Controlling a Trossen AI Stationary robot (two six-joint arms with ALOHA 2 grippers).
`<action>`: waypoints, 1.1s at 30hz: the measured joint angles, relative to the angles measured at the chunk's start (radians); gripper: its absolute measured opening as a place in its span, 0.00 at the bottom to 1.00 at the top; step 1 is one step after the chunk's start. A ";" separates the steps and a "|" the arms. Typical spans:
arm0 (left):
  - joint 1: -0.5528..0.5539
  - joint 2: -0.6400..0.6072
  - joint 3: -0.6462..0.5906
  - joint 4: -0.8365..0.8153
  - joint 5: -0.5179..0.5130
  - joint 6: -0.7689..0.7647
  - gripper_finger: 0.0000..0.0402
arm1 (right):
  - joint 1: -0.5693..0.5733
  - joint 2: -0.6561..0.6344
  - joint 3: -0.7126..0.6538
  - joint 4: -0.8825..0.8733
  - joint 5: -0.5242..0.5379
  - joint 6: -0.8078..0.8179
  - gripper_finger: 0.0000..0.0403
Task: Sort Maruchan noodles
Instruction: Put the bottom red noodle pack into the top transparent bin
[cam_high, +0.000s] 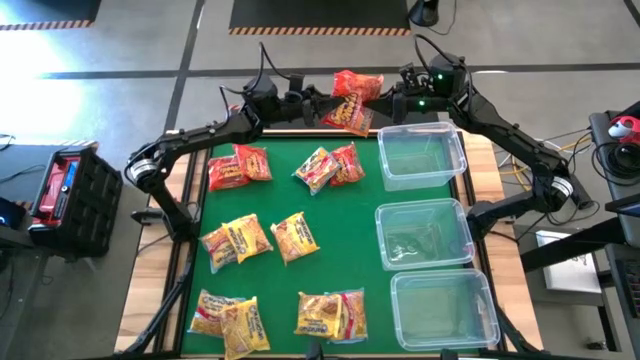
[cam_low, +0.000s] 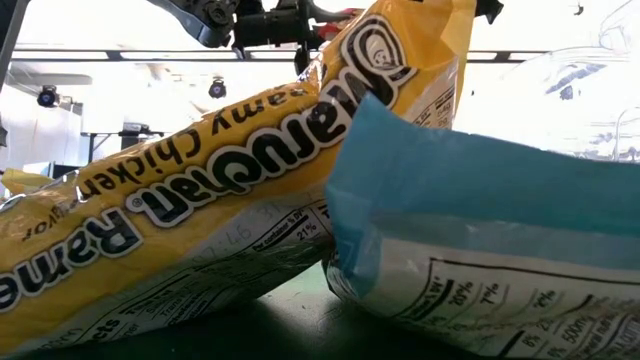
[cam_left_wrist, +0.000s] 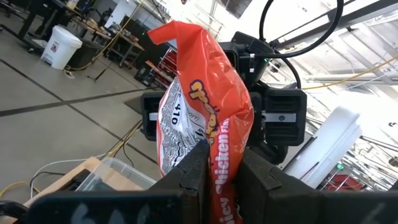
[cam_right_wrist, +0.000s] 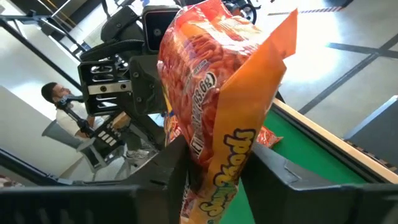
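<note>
**Passing a red packet between two grippers, high over the far edge**

Hanging in mid-air above the far edge of the surface (cam_high: 280, 190), the red packet (cam_high: 352, 100) is the one to watch. It is pinched from both sides at once! The left gripper (cam_left_wrist: 219, 163) is clamped tight on one end of it, fingers squeezing the crinkly plastic. The right gripper (cam_right_wrist: 214, 163) straddles the other end, its fingers right against the wrapper, though whether they have bitten yet I cannot tell.

Here is the danger, as I judge it. If the left lets go before the right truly has hold, the packet drops outside the surface. If both pull, the thin wrapper could tear or slip.

Just beside the handover sits the farthest clear bin (cam_high: 421, 155), with two more bins (cam_high: 425, 235) in a row nearer the camera. The other noodle packets (cam_high: 240, 240), red, yellow and orange, lie scattered across the green mat, well apart from both grippers.
</note>
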 joint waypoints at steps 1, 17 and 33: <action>0.000 0.000 0.000 0.000 0.000 0.000 0.10 | 0.000 0.000 0.000 0.000 -0.006 0.000 0.26; 0.005 -0.002 0.000 0.007 0.004 -0.001 0.24 | 0.000 -0.018 0.000 -0.015 -0.013 0.003 0.15; 0.089 -0.009 0.001 -0.007 0.108 -0.014 0.58 | -0.088 -0.026 0.000 -0.248 -0.003 -0.039 0.15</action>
